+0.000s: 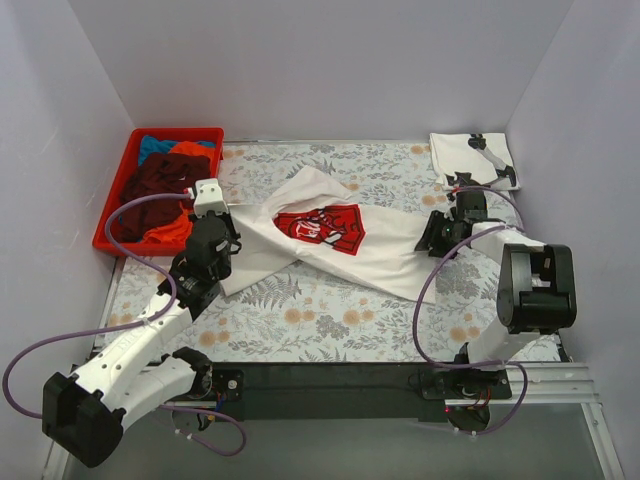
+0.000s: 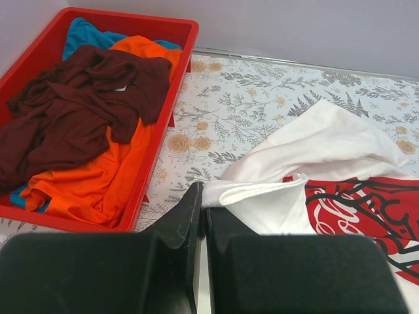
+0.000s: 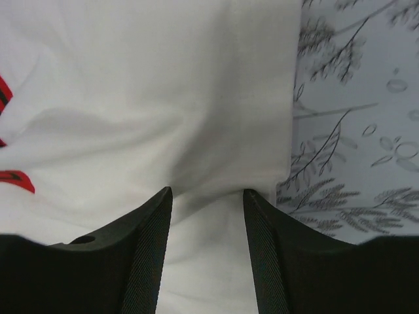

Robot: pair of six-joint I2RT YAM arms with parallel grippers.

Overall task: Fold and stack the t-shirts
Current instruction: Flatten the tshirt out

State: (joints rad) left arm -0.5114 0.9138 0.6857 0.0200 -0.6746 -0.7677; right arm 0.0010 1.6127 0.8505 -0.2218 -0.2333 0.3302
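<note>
Red crate point(image 1: 180, 132) at ten o'clock holds maroon tee point(image 1: 160, 185), orange tee point(image 1: 176, 232), blue tee point(image 1: 155, 147); left gripper point(image 2: 201, 196) jaws clamp white tee point(image 1: 400, 255); right gripper point(image 3: 206, 196) jaws apart.

Your red plastic crate point(image 1: 178, 131) at the far-left corner of your floral-patterned tabletop point(image 1: 330, 320), plain white walls point(image 1: 320, 60) around.

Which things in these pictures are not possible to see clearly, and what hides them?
Top view: black print on the folded t-shirt is too small to read.
Left wrist view: the blue t-shirt lies mostly under the maroon t-shirt and the orange t-shirt; the right edge cuts the red print.
Right wrist view: the left edge cuts the red print.
</note>
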